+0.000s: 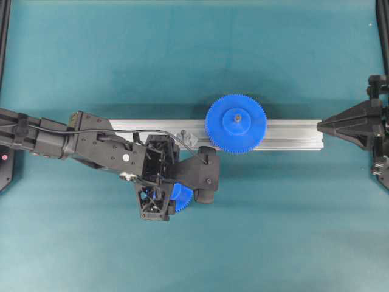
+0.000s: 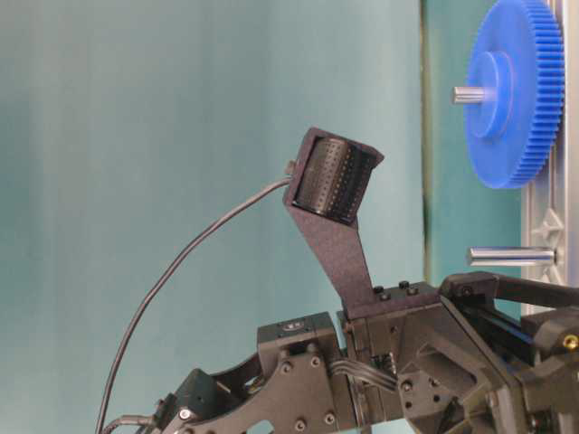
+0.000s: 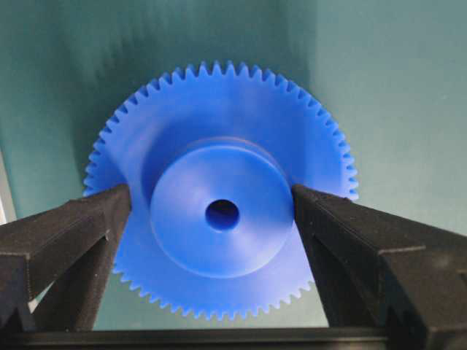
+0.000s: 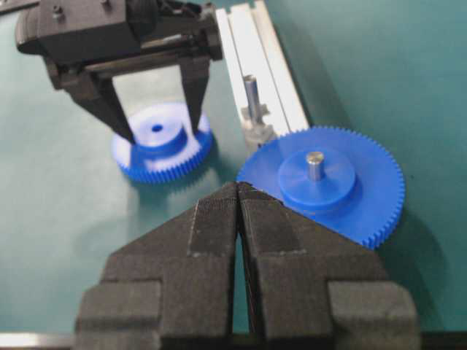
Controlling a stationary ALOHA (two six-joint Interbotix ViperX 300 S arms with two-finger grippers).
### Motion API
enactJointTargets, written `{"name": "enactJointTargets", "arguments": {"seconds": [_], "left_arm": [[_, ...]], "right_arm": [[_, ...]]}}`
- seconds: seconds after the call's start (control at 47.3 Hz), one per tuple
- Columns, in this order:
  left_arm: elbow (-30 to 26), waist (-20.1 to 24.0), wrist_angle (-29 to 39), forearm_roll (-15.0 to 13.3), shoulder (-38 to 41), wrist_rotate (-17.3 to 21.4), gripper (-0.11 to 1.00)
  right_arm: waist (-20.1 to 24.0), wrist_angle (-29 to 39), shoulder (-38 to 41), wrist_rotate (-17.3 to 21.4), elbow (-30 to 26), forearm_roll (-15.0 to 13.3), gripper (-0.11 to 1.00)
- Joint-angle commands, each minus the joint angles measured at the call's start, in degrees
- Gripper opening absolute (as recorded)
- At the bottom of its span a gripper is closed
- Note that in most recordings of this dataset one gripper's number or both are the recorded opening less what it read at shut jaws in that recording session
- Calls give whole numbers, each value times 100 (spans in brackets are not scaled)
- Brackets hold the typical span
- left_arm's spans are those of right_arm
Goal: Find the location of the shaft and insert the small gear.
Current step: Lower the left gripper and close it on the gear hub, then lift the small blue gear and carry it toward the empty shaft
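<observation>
Left hand (image 3: pixel 211 219) fingers flank the small gear's (image 3: pixel 219 197) hub.
Touching or not: cannot tell. Right hand (image 4: pixel 238 191) closed, empty; shaft (image 4: pixel 251 91) bare.

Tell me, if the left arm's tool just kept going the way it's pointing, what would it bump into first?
Most likely the small gear. The left tool points down at it, open, with a finger on each side of the raised hub. The fingertips would probably meet the gear's toothed face, though depth is hard to judge.

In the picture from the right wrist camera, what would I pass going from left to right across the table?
Small bright blue plastic gear between the open black left gripper → bare silvery upright shaft on the aluminium rail → larger blue toothed gear on its own metal pin.
</observation>
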Motion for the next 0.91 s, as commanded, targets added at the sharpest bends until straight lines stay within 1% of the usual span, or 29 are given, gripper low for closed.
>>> {"name": "enactJointTargets", "arguments": {"seconds": [0.0, 0.169, 0.275, 0.317, 0.381, 0.444, 0.486, 0.888], "left_arm": [[-70, -18, -18, 9, -53, -9, 93], [-62, -18, 9, 9, -9, -9, 92], [-70, -18, 88, 9, 26, -18, 89], [-70, -18, 123, 9, 35, -18, 87], [-70, -26, 158, 0, 44, -9, 79], [-70, -18, 185, 9, 44, -9, 68], [-70, -26, 202, 9, 44, 0, 64], [-97, -18, 255, 9, 35, 35, 64]], "right_arm": [[-18, -26, 44, 53, -62, 0, 1], [-18, -35, 35, 53, -53, 0, 1], [-18, -35, 44, 53, -53, 0, 1], [-18, -26, 44, 53, -53, 0, 1], [-18, -35, 44, 53, -62, 0, 1], [-18, -26, 44, 53, -62, 0, 1], [-18, -35, 44, 53, -62, 0, 1], [-18, -26, 35, 53, -62, 0, 1]]}}
